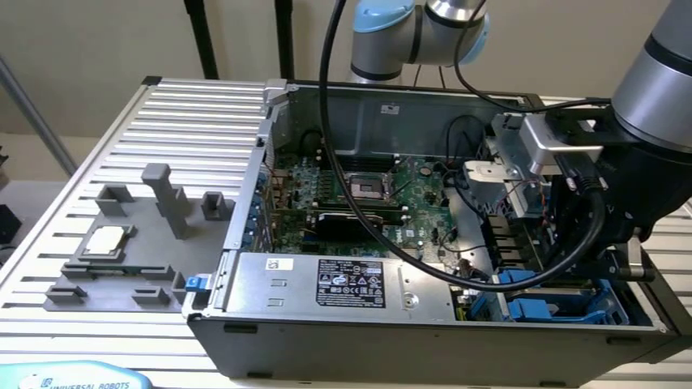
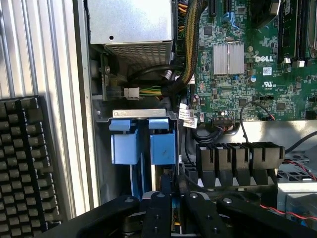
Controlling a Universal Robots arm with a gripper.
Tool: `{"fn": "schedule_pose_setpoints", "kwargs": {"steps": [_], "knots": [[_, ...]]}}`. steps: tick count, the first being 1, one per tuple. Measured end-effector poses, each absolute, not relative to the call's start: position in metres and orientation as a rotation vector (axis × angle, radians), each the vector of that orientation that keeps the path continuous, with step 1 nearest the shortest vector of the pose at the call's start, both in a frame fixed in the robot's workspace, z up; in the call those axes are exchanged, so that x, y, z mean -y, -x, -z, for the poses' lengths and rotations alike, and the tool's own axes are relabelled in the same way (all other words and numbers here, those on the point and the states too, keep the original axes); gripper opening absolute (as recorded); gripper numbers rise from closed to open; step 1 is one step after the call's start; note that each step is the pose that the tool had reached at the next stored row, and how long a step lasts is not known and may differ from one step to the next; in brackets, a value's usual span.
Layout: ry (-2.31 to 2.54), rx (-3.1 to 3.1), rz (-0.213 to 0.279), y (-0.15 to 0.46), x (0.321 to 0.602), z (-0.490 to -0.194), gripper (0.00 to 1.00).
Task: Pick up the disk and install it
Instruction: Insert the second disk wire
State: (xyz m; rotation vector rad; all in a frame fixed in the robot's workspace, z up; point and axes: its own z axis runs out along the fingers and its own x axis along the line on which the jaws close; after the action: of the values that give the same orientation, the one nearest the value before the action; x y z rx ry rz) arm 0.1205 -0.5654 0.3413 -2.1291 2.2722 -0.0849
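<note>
My gripper (image 2: 174,218) hangs low inside the open computer case (image 1: 271,162), over the drive bay at the front corner. Its two black fingers (image 2: 157,215) stand close together on a thin blue and grey strip, the disk (image 2: 174,210) seen edge-on. Most of the disk is hidden by the fingers. Just beyond the fingers two blue carrier tabs (image 2: 123,146) (image 2: 163,146) stand in the bay, and the held strip lines up with one of them. In the exterior view the arm's wrist (image 1: 589,203) reaches down over the blue bay (image 1: 546,308) on the exterior view's right.
The green motherboard (image 1: 368,194) and the silver power supply (image 1: 324,279) with a black label fill the case. Thick black cables (image 1: 357,162) hang across it. A grey fixture (image 1: 162,219) with a small silver chip (image 1: 106,241) lies outside, and a black keyboard (image 2: 25,163) lies beside the case wall.
</note>
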Motion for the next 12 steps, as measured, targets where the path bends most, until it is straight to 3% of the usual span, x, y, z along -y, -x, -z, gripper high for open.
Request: {"fn": "schedule_pose_setpoints", "kwargs": {"steps": [12], "knots": [[2.13, -2.272, 0.085, -0.1199, 0.5655, -0.3442, 0.16]]}}
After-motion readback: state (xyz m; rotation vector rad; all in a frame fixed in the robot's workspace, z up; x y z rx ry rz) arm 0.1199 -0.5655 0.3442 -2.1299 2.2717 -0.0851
